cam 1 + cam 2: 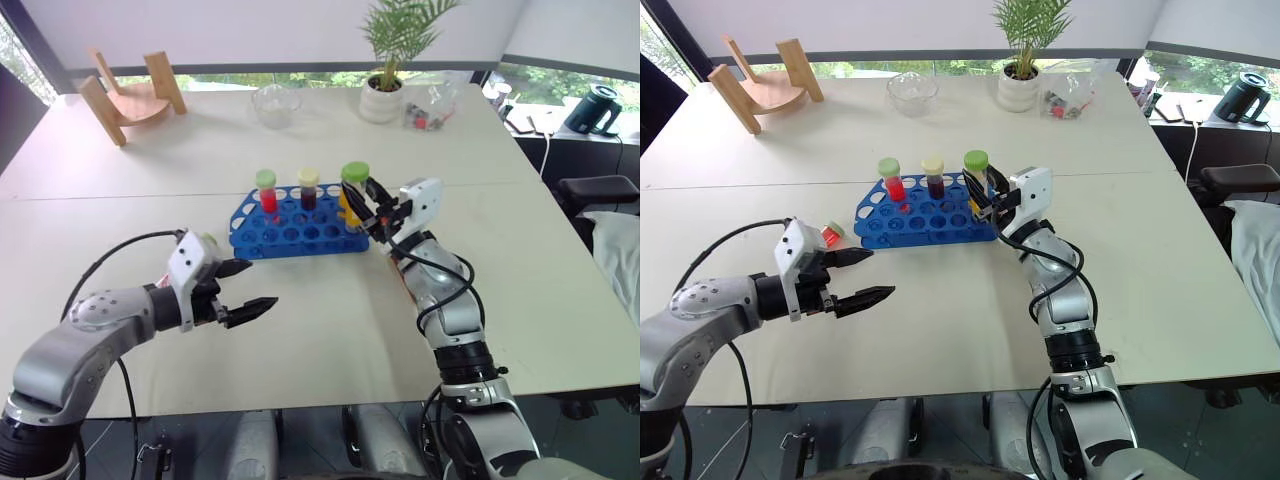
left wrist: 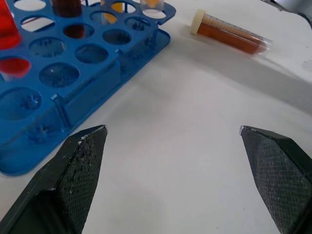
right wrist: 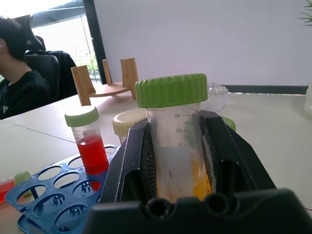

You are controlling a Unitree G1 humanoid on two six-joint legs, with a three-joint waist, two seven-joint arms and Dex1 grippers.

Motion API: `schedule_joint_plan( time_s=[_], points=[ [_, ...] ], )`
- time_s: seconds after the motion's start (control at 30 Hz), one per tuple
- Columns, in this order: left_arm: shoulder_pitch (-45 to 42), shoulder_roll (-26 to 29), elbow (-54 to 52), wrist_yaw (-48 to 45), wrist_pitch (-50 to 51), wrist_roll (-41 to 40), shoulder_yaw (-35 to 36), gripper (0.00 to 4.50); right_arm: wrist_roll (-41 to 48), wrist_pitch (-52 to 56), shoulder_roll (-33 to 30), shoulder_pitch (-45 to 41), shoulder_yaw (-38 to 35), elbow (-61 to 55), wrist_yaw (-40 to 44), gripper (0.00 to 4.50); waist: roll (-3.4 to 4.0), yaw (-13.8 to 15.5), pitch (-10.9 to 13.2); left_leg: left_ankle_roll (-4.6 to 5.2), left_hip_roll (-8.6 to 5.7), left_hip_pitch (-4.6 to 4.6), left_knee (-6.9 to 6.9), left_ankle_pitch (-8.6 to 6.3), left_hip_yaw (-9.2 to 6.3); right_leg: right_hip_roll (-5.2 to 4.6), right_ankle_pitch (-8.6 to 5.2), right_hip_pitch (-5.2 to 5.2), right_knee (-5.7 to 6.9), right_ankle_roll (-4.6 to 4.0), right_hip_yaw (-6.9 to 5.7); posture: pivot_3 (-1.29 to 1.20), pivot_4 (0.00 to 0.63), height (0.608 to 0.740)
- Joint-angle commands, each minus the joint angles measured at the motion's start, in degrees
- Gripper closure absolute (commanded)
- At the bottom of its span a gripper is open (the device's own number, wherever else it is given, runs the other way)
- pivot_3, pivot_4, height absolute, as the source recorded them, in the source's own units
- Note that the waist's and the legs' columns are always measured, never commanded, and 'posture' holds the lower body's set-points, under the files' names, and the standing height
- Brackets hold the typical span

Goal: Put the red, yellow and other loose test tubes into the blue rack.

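The blue rack (image 1: pixel 300 235) lies mid-table. A red test tube (image 1: pixel 267 192) with a green cap and a dark brown one (image 1: pixel 308 188) with a cream cap stand upright in it. My right gripper (image 1: pixel 362 202) is shut on a yellow test tube (image 3: pixel 173 141) with a green cap, held upright at the rack's right end. Another red tube (image 1: pixel 830 234) lies on the table left of the rack. An orange-brown tube (image 2: pixel 229 34) with a cream cap lies right of the rack, near my right arm. My left gripper (image 1: pixel 262 283) hangs open in front of the rack, holding nothing.
A curved wooden stand (image 1: pixel 130 95) sits at the far left of the table. A glass bowl (image 1: pixel 275 103), a potted plant (image 1: pixel 385 90) and a clear bag (image 1: pixel 432 108) line the far edge. A person (image 3: pixel 19 73) sits beyond the table.
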Motion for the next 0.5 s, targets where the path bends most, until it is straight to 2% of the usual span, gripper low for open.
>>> schedule_joint_plan(
  time_s=[0.03, 0.5],
  points=[
    [0.77, -0.82, -2.75, 0.64, -1.10, 0.11, -0.32, 0.00, -0.32, 0.03, 0.33, 1.10, 1.14, -0.05, 0.32, 3.64, 0.00, -0.04, 0.00, 0.00, 0.00, 0.00, 0.00, 0.00, 0.01, 0.00, 0.00, 0.00, 0.00, 0.00, 0.01, 0.00, 0.150, 0.740],
    [1.26, -2.34, -1.22, 0.67, -2.73, 0.95, -1.21, 0.00, -3.05, -2.82, -0.26, 4.74, 3.07, -0.01, -0.57, 3.64, 0.01, -0.03, -0.01, 0.00, -0.01, 0.05, -0.01, 0.00, 0.01, 0.00, 0.00, 0.04, 0.00, -0.01, 0.01, 0.00, 0.150, 0.740]
  ],
)
